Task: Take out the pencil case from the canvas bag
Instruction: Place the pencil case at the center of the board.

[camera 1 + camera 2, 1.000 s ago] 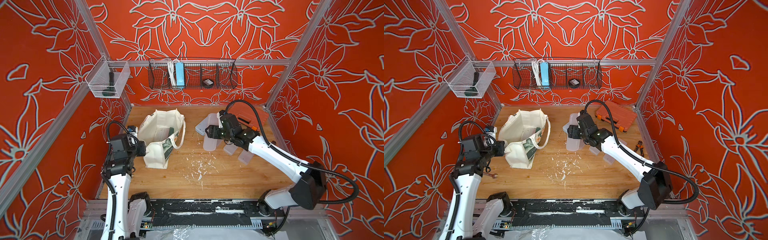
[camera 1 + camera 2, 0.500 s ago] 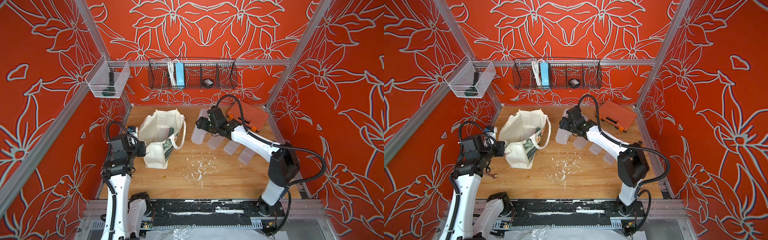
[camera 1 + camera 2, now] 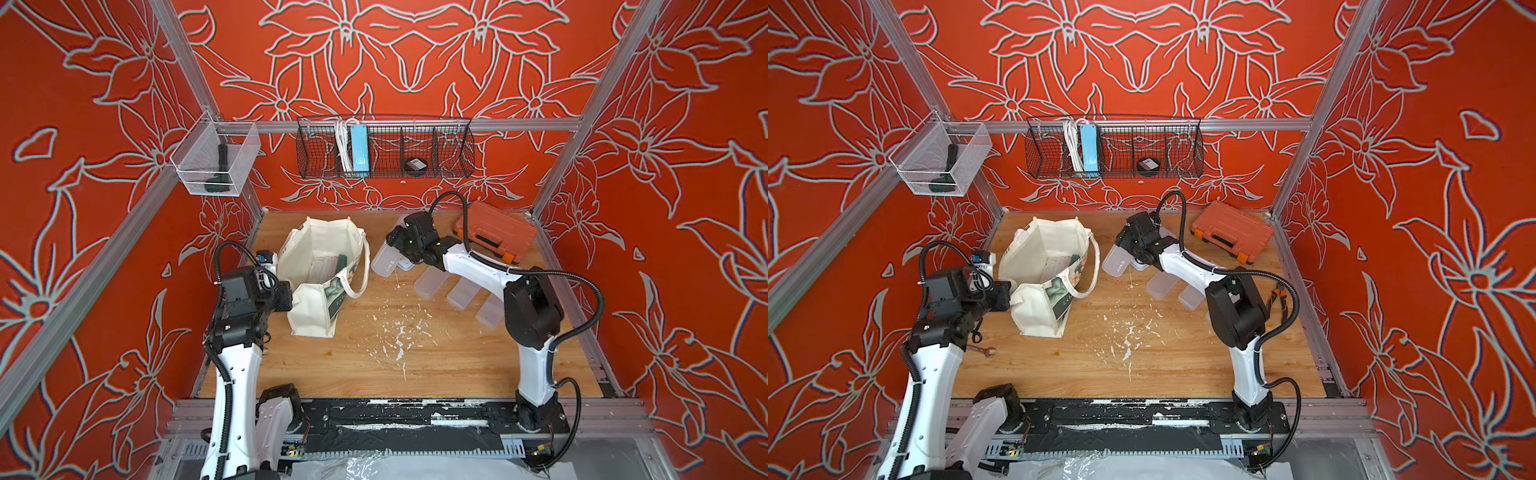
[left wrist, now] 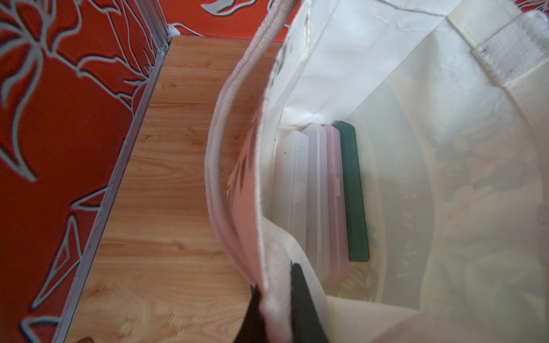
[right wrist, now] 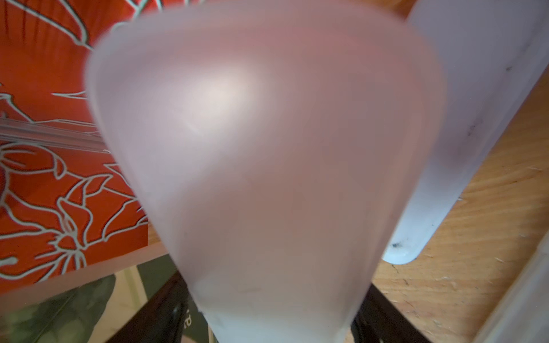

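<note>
Blurred pencil case (image 5: 267,166) hides the right gripper (image 5: 273,311) fingertips holding it; left gripper (image 4: 277,294) fingers, pinching canvas bag (image 4: 445,148) rim, run off-frame.

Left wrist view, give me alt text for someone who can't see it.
Looking into the open canvas bag, whose rim the left end effector pinches: four slim pencil cases stand on edge inside, two frosted clear, one pink, one dark green.
</note>
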